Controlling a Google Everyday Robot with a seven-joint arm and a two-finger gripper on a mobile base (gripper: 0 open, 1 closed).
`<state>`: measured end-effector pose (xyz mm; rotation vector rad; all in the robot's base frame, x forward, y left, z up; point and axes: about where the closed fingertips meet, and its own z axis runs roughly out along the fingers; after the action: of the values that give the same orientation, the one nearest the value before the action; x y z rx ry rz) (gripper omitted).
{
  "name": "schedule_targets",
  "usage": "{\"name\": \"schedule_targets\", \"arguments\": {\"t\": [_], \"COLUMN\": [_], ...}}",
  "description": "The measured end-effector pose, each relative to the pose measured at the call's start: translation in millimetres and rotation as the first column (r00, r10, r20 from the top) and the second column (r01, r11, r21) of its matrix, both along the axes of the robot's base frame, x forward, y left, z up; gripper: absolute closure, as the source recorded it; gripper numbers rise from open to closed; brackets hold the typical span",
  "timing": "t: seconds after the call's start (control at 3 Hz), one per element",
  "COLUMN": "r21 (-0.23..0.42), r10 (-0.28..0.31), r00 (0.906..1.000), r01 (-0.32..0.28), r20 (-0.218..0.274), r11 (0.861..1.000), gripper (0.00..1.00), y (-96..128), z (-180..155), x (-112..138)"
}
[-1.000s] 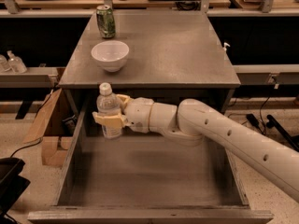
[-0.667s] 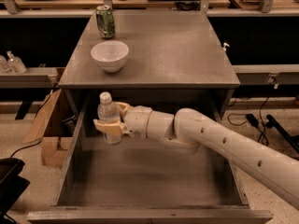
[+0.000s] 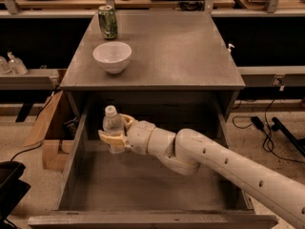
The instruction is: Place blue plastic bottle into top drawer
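The blue plastic bottle [image 3: 113, 124] is a clear bottle with a white cap, held upright. My gripper [image 3: 116, 134] is shut on it around its lower half, with tan fingers [image 3: 110, 138] wrapped at its front. The bottle hangs inside the open top drawer [image 3: 138, 182], at the back left, near the left wall. I cannot tell whether its base touches the drawer floor. My white arm reaches in from the lower right, across the drawer.
On the grey cabinet top [image 3: 176, 51] stand a white bowl [image 3: 112, 56] and a green soda can [image 3: 107, 22]. Small clear pump bottles [image 3: 13, 63] sit on a shelf at left. A cardboard box [image 3: 50, 132] leans beside the drawer's left side. Cables lie on the floor at right.
My gripper has carried the bottle slightly lower inside the drawer, staying on the left side. The arm has drawn lower with it.
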<state>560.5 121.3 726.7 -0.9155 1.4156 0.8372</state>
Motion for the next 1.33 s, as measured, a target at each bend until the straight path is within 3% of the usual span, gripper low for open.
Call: {"name": "schedule_targets", "arguments": {"t": [0.67,1.33], "r21": [0.013,0.013], "r10": [-0.068,-0.063], "r00": [0.9971,0.9975], "r01": [0.069,0.064], "r20": [-0.034,-0.033], "r11": [0.998,0.998], "gripper": [1.0,0.58], "y": [3.1,5.9], "z": [-30.2,-28.9], "x": [1.4,0.9]}}
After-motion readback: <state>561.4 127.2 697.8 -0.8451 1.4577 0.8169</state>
